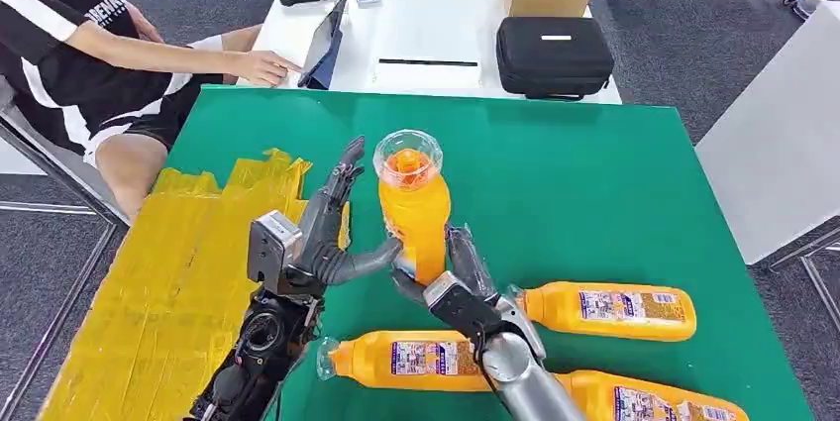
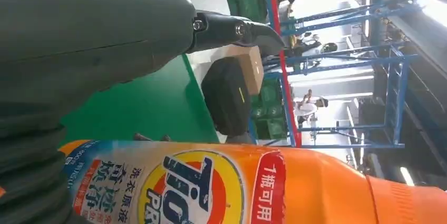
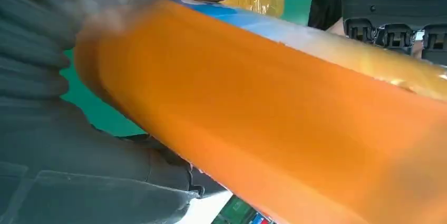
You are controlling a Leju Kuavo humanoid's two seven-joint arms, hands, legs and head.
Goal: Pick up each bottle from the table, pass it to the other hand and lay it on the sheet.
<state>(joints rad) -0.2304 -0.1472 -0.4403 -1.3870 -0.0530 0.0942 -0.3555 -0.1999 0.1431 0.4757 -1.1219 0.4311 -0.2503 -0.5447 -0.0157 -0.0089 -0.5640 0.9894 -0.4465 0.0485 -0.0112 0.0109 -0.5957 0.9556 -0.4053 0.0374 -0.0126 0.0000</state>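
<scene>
Upright, glossy orange bottle (image 1: 413, 213) gripped by right robot hand (image 1: 458, 287); left robot hand (image 1: 327, 233) spread.

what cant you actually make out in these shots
- Head view: the third lying bottle is cut off by the bottom edge.
- Right wrist view: the bottle's label, blurred and too close.
</scene>
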